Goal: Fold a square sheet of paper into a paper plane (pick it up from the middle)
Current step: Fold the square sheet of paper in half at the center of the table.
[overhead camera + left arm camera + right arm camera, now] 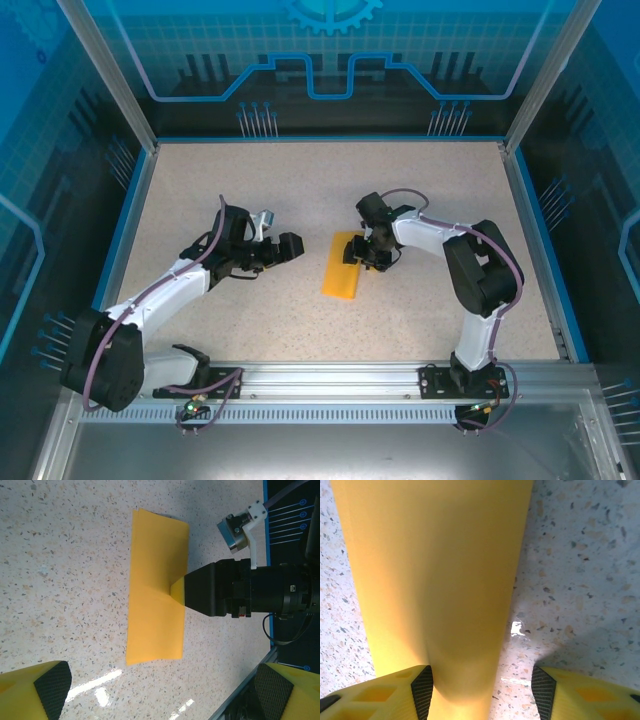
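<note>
The square sheet of paper (342,266) lies on the table as a narrow orange-yellow strip, doubled over lengthwise. My right gripper (361,251) is down at its far right edge. In the right wrist view the jaws of the right gripper (482,685) stand apart: the left pad (422,687) rests against the paper (435,580) and the right pad (542,690) is over bare table. The left wrist view shows the paper (155,580) with a yellow fingertip (177,590) on its long edge. My left gripper (292,246) is open, just left of the strip, with nothing between its fingers (37,690).
The speckled table (250,190) is ringed by a blue raised border (125,215) and dark, blue-patterned enclosure walls. The arm bases sit on a metal rail (330,380) at the near edge. The right arm's black wrist (240,592) shows beyond the paper in the left wrist view.
</note>
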{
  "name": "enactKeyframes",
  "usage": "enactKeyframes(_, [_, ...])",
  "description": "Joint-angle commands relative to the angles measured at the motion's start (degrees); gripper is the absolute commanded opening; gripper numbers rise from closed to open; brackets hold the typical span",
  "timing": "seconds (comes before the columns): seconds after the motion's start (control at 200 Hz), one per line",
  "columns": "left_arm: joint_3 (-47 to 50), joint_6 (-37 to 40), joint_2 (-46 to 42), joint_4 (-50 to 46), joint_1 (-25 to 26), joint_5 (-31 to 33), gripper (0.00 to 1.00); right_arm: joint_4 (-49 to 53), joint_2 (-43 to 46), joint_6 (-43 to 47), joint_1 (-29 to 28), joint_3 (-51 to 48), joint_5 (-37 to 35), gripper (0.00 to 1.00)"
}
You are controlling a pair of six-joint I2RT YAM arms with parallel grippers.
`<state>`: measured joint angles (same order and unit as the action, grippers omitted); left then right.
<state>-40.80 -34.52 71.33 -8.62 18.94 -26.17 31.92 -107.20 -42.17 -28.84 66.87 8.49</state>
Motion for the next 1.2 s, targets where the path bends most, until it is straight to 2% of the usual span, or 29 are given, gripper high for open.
enactKeyframes(0.0, [-1.75, 0.28, 0.32, 0.52, 0.4, 0.78, 0.98, 0.59, -3.13, 1.27, -0.6, -0.09, -0.04, 0.59])
enactKeyframes(0.295, [-1.67, 0.58, 0.41, 0.31, 0.4, 1.12, 0.97, 2.25, -4.06, 5.51, -0.85, 1.24, 0.52, 0.59])
enactKeyframes(0.68, [-1.84, 0.46, 0.65, 0.22, 0.4, 1.08, 0.97, 2.0, -5.14, 2.81, -0.78, 1.24, -0.82, 0.59])
enactKeyframes(0.805, [-2.1, 0.42, 1.13, 0.2, 0.4, 0.97, 0.92, 2.31, -5.52, 3.32, -0.86, 1.33, -0.78, 0.58])
enactKeyframes(0.885, [-2.69, 0.31, 1.98, -0.34, 0.46, 1.04, 0.85, 2.61, -5.75, 3.25, -0.89, 1.07, -1.23, 0.58])
enactKeyframes(1.02, [-4.25, 0.11, 3.91, -1.42, 0.99, 1.69, 0.65, 3.14, -5.96, 3.06, -0.93, 0.85, -2.21, 0.57])
enactKeyframes(1.12, [-6.22, 0.23, 6.35, -2.64, 1.78, 1.74, 0.48, 3.4, -6.34, 3.06, -1.08, 0.89, -2.49, 0.57])
enactKeyframes(1.195, [-8.13, 0.41, 8.85, -3.21, 2.77, 1.35, 0.28, 3.75, -6.51, 2.98, -1.17, 0.89, -2.94, 0.57])
